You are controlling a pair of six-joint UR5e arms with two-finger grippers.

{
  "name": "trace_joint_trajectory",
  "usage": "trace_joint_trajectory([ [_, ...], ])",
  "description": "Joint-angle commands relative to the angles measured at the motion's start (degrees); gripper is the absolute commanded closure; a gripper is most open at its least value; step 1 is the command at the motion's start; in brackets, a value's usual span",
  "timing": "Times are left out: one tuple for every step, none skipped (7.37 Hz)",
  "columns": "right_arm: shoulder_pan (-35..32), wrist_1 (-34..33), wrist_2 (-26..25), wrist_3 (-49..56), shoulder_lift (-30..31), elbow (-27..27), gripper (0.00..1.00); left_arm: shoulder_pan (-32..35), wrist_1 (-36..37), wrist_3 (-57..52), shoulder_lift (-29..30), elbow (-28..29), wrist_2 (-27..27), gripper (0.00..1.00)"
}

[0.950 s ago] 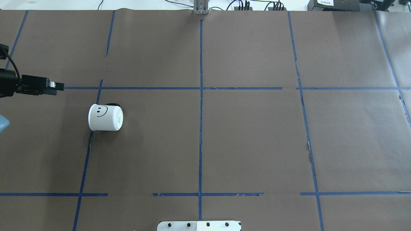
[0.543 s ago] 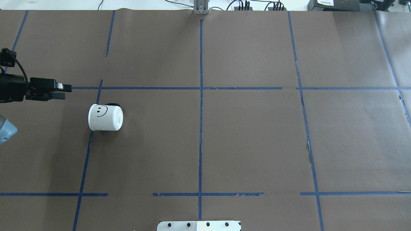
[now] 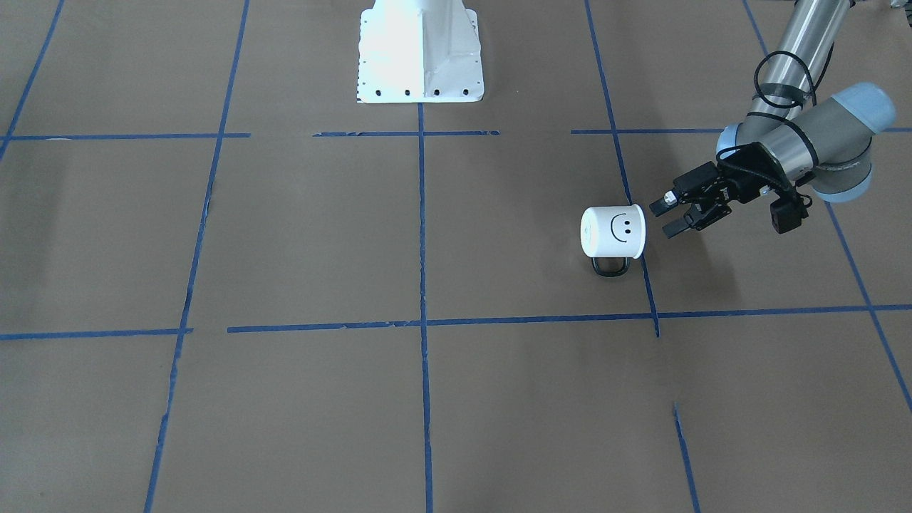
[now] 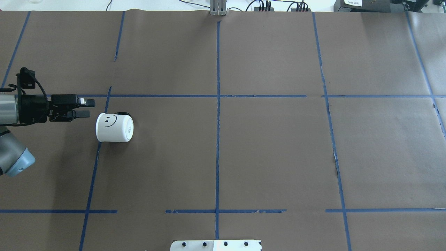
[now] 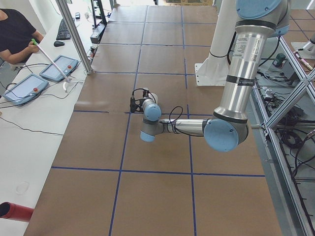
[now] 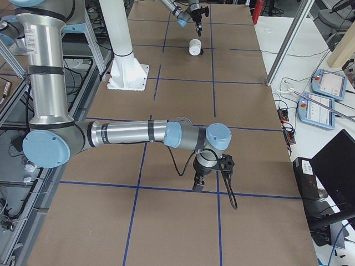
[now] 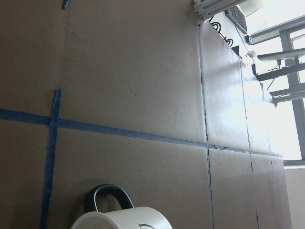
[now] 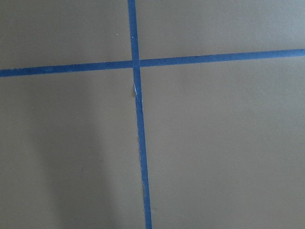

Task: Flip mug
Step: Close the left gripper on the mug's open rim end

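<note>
Approach step: the mug [image 4: 114, 127] lies on its side on the bench [image 4: 278, 157], left of the overhead frame, mouth toward the left tool [image 4: 90, 108] — jaws apart, just beside it, not touching. Next, likely: close on the rim, then tip upright.

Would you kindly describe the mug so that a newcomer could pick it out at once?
On the brown paper-covered table gridded with blue tape, look in the robot's left half, just ahead of the left claw. The mug lies on its side there, the only loose object: white, with a black smiley face and black loop handle.
</note>
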State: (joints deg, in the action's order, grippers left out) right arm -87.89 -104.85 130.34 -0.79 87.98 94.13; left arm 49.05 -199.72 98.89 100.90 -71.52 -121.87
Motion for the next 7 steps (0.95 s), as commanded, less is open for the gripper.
trace_joint_trajectory([
  [0.00, 0.00, 0.00, 0.00, 0.00, 0.00, 0.00, -2.62, -0.40, 1.55, 0.09, 0.33, 4.07, 0.00],
  [0.00, 0.00, 0.00, 0.00, 0.00, 0.00, 0.00, -4.99, -1.88, 1.83, 0.09, 0.59, 6.79, 0.00],
  [0.00, 0.00, 0.00, 0.00, 0.00, 0.00, 0.00, -5.62, -1.90, 1.83, 0.17, 0.59, 6.90, 0.00],
  [0.00, 0.00, 0.00, 0.00, 0.00, 0.00, 0.00, -6.15, -1.81, 1.83, 0.52, 1.11, 6.99, 0.00],
  [0.00, 0.00, 0.00, 0.00, 0.00, 0.00, 0.00, -6.59, -1.81, 1.83, 0.61, 1.21, 7.60, 0.00],
  [0.00, 0.00, 0.00, 0.00, 0.00, 0.00, 0.00, -6.94, -1.72, 1.74, 0.70, 1.21, 7.61, 0.01],
  [0.00, 0.00, 0.00, 0.00, 0.00, 0.00, 0.00, -7.21, -1.63, 1.65, 0.79, 1.21, 7.61, 0.23],
])
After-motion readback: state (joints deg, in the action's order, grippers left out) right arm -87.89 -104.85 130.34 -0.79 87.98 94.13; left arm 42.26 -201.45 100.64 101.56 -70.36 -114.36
